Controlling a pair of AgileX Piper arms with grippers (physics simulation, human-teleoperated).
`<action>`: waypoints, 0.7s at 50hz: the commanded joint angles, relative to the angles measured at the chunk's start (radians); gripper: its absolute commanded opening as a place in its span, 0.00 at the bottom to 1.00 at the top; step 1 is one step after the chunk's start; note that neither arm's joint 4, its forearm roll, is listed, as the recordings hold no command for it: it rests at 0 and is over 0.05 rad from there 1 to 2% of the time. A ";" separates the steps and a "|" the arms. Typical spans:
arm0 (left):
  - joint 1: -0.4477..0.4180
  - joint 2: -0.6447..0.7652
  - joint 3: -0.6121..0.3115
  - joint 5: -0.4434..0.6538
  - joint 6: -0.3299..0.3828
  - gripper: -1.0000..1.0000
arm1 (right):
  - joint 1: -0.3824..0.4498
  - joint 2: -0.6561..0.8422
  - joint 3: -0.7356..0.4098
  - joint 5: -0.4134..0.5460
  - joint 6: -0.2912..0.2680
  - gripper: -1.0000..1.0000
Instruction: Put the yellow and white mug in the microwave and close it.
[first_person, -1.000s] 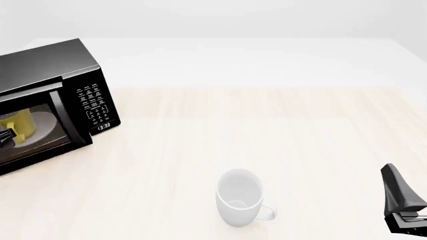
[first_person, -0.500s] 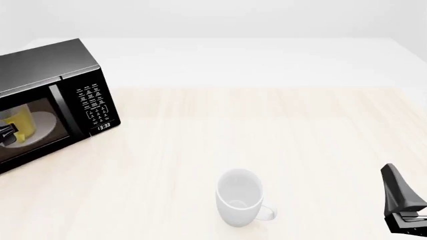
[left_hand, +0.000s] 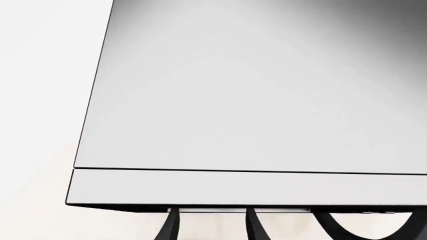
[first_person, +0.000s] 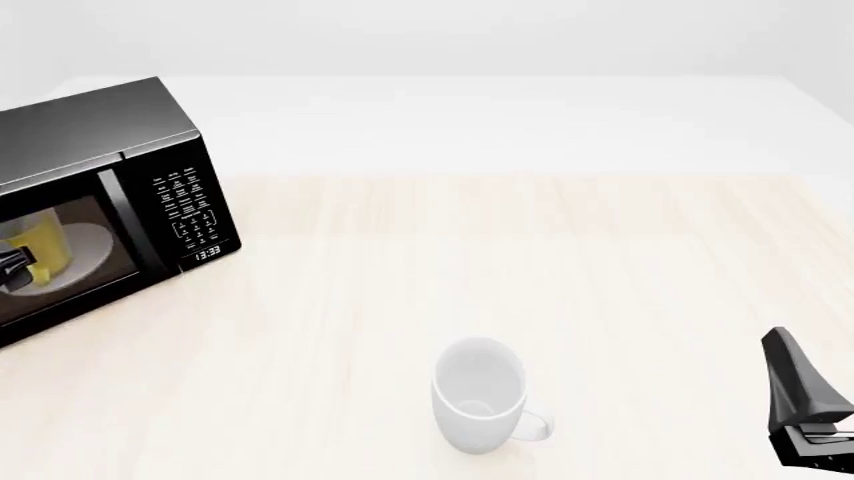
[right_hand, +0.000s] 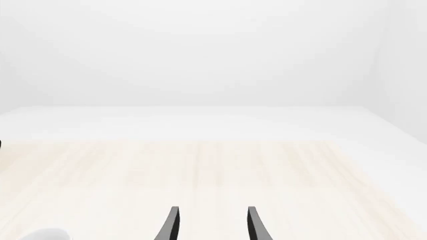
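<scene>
The black microwave (first_person: 94, 210) stands at the table's far left with its door shut. Through the door glass I see the yellow and white mug (first_person: 40, 243) on the white turntable plate (first_person: 91, 250). A dark piece of my left gripper (first_person: 11, 263) shows at the frame's left edge, in front of the door. In the left wrist view the grey microwave top (left_hand: 253, 100) fills most of the picture, and my left gripper (left_hand: 212, 226) is open right against the door, holding nothing. My right gripper (right_hand: 212, 225) is open and empty, low over the table's near right (first_person: 805, 415).
A larger all-white mug (first_person: 478, 395) stands upright near the front middle of the table, handle to the right; a sliver of that white mug (right_hand: 47, 234) shows in the right wrist view. The pale wooden table top (first_person: 534, 260) stretches between microwave and right arm.
The microwave door swung from slightly ajar a second ago to fully shut half a second ago. Since then nothing has moved. The right arm stayed still.
</scene>
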 joint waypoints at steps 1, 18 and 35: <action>-0.028 0.008 -0.024 -0.003 -0.031 1.00 | 0.000 0.000 0.000 0.000 0.000 1.00; -0.017 -0.135 0.061 0.029 -0.031 1.00 | 0.000 0.000 0.000 0.000 0.000 1.00; 0.002 -0.240 0.078 0.064 -0.006 1.00 | 0.000 0.000 0.000 0.000 0.000 1.00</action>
